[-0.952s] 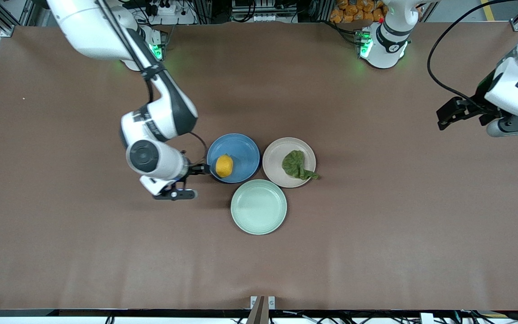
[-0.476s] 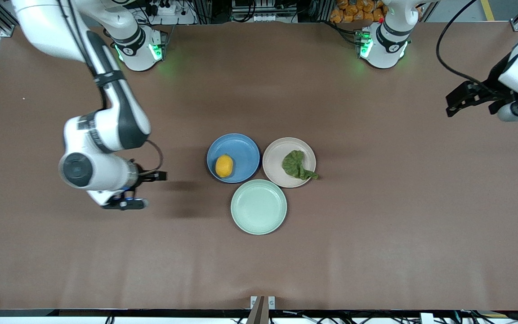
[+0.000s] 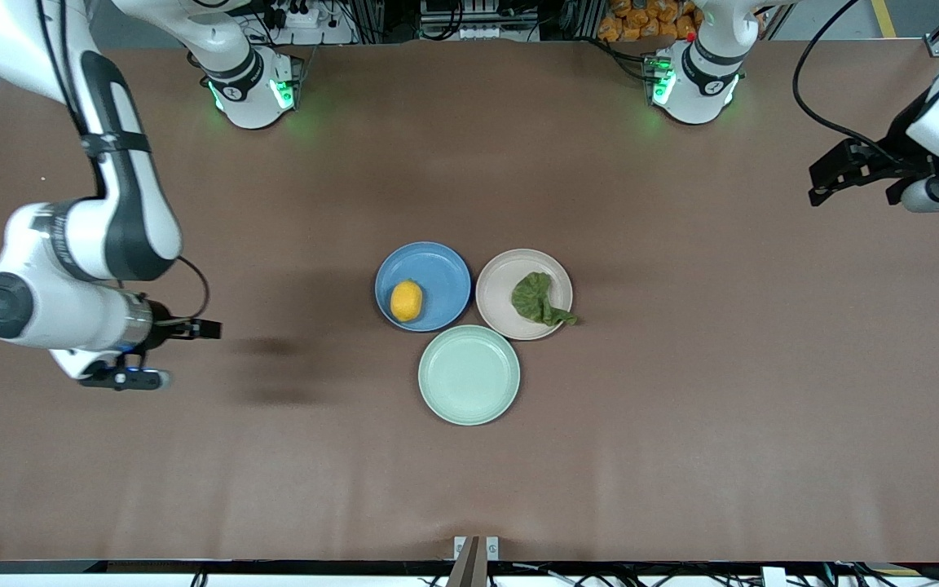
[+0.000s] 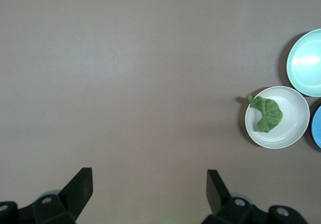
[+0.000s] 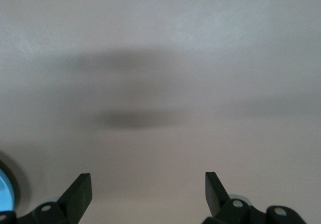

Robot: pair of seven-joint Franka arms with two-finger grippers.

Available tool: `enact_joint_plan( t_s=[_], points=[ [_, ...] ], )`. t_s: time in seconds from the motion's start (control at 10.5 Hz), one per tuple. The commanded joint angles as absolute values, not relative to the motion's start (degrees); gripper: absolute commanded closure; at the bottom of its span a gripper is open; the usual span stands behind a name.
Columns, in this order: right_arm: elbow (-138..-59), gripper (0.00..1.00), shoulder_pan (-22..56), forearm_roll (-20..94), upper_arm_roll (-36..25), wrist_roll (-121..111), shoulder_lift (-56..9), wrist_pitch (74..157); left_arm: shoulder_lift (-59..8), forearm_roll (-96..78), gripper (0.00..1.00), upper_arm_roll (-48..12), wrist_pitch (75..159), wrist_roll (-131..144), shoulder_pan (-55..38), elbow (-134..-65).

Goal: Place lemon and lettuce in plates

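Observation:
The yellow-orange lemon (image 3: 406, 301) lies in the blue plate (image 3: 437, 265) at mid-table. The dark green lettuce leaf (image 3: 536, 299) lies in the beige-pink plate (image 3: 502, 285) beside it, its tail over the rim; it also shows in the left wrist view (image 4: 266, 113) in the same plate (image 4: 293, 128). My right gripper (image 3: 200, 329) is open and empty over bare table toward the right arm's end. My left gripper (image 3: 824, 175) is open and empty over bare table at the left arm's end. In both wrist views the jaws stand wide apart, the left (image 4: 149, 189) and the right (image 5: 148, 191).
An empty pale mint-green plate (image 3: 469, 374) sits nearer the front camera, touching the other two; it shows in the left wrist view (image 4: 306, 63). The blue plate's edge (image 5: 4, 189) shows in the right wrist view. Brown table all round.
My right gripper has drawn back from beside the blue plate toward the right arm's end of the table, open and empty. My left gripper shifted slightly toward the bases. Lemon and lettuce have not moved.

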State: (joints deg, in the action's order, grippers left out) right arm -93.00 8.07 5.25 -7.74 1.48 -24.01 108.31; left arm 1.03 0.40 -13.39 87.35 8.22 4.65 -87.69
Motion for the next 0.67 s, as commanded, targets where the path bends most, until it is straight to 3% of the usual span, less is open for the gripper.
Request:
enact_joint_plan(
  t_s=[0.0, 0.19, 0.57],
  points=[
    [-95.19, 0.00, 6.69, 5.01, -8.26, -0.26, -18.39, 108.28, 2.20, -0.79, 0.00, -12.39, 86.84, 7.90, 2.73, -88.77],
    [-95.19, 0.00, 5.45, 4.49, -8.35, -0.35, -15.48, 108.02, 1.76, -0.70, 0.00, -12.48, 86.84, 7.91, 2.37, -88.59],
    [-91.16, 0.00, 5.36, -1.05, -8.35, -0.18, -11.96, 99.70, 0.88, -0.88, 0.00, -12.57, 87.19, 7.91, 3.08, -88.51]
  ],
)
